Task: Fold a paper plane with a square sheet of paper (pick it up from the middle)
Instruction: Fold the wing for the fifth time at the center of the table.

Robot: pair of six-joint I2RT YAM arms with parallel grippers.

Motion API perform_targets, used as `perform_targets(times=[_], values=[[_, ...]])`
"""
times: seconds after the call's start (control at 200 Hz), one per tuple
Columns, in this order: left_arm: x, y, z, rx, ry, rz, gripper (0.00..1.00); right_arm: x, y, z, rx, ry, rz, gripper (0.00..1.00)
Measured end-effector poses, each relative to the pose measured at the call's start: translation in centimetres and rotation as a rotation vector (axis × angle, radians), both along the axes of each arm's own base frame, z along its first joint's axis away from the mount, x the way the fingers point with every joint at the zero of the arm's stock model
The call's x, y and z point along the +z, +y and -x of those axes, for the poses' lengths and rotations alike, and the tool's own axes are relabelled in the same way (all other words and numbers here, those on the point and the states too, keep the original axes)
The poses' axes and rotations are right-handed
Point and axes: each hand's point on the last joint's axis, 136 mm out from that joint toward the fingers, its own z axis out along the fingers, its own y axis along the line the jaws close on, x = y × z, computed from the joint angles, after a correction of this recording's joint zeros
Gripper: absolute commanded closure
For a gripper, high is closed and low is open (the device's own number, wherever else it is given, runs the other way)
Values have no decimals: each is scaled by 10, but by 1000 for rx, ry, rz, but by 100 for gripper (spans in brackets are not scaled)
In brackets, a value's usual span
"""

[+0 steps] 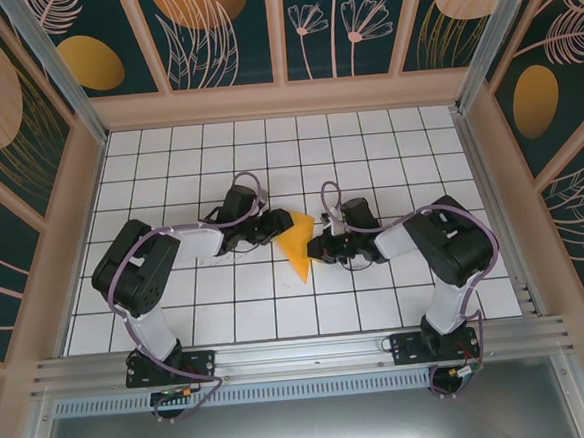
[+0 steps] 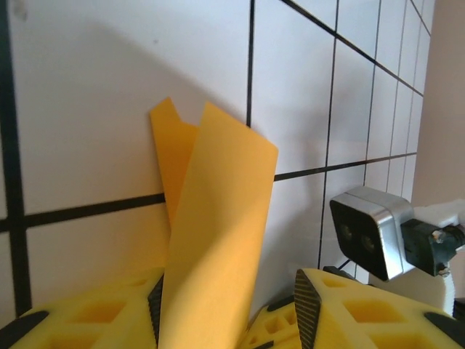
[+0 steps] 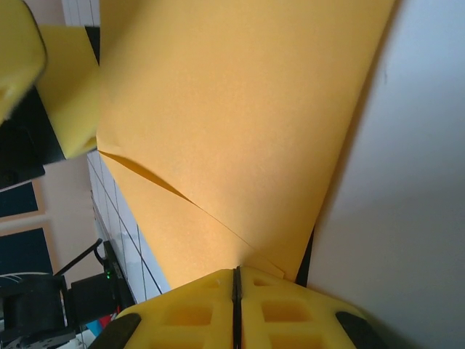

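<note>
Above the white tiled bench (image 1: 378, 303), the right gripper (image 3: 235, 273) presses against a folded orange-yellow paper sheet (image 1: 298, 247). The left gripper (image 2: 229, 309) has its jaws apart around it.

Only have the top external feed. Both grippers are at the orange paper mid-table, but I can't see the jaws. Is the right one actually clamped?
Observer: No. The right wrist view has the right gripper nearly shut against an edge of the paper, with its fingers almost meeting and no paper between them.
Operator: Left?
Observer: The left gripper has its jaws apart. The paper passes between them, clear of one pad.
Operator: Any fold in it?
Observer: A diagonal crease runs across the sheet in the right wrist view.
</note>
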Motion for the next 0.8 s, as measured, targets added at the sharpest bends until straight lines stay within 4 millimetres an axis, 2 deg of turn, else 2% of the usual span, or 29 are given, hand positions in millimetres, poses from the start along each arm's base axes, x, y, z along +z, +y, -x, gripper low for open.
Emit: perform_targets(times=[0.195, 0.495, 0.595, 0.686, 0.801], values=[[0, -12, -7, -89, -11, 12, 58, 0, 0, 1, 19, -2, 4, 88], [-1, -14, -13, -136, -20, -11, 90, -1, 0, 1, 29, 2, 13, 87], [-3, -8, -12, -113, -20, -26, 92, 0, 1, 0, 28, 9, 17, 86], [-4, 1, -4, -74, -8, -30, 94, 2, 1, -1, 24, 13, 20, 83], [-1, 14, 7, 12, 4, -10, 95, 8, -5, -10, -24, -16, 49, 74]])
